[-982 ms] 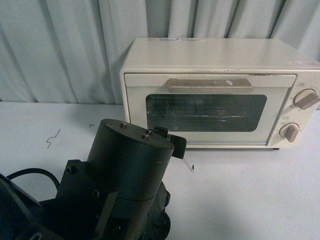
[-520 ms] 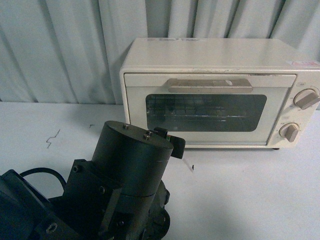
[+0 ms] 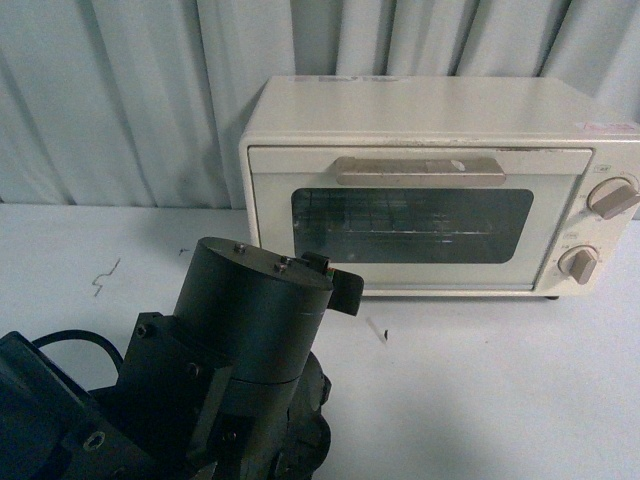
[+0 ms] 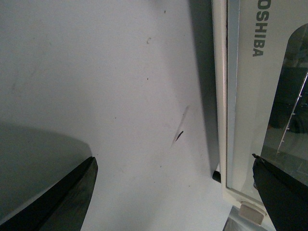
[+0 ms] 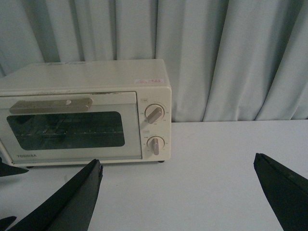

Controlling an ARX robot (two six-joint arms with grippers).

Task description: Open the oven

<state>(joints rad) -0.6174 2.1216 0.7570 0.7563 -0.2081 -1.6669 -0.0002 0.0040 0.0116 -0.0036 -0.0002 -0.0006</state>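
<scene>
Okay, front view: oven (image 3: 440, 185) sits at the back of the table (image 3: 500, 400), against the curtain (image 3: 120, 100), right of centre. Door (image 3: 415, 225) is shut, flush with the body. Bar handle (image 3: 420, 170) runs across the top of the door, and two knobs (image 3: 612, 197) are stacked at the right end. Rack (image 3: 400, 215) is faintly visible through the window. Only the left arm (image 3: 240, 330) shows here. Its dark housing fills the lower left and its far end points at the oven's lower left corner, near but apart. I can't read the jaw gap from this angle.

Left wrist view: left gripper (image 4: 173, 192) is spread wide, fingers (image 4: 62, 202) at opposite edges of the frame, with only bare table between them. One finger overlaps the oven front near the window corner, and I can't tell if it touches. This close-up gives me what front doesn't resolve: the TOSHIBA lettering (image 4: 258, 24) along the door's lower edge and a foot (image 4: 217, 175) under the corner. A small dark mark (image 4: 179, 136) lies on the table just beside the oven.

Right wrist view: right gripper (image 5: 175, 192) is also wide apart, holding nothing, well back from the oven. Unlike the left wrist, this view frames the whole oven front, with handle, both knobs and shut door, plus bare table beside it.
</scene>
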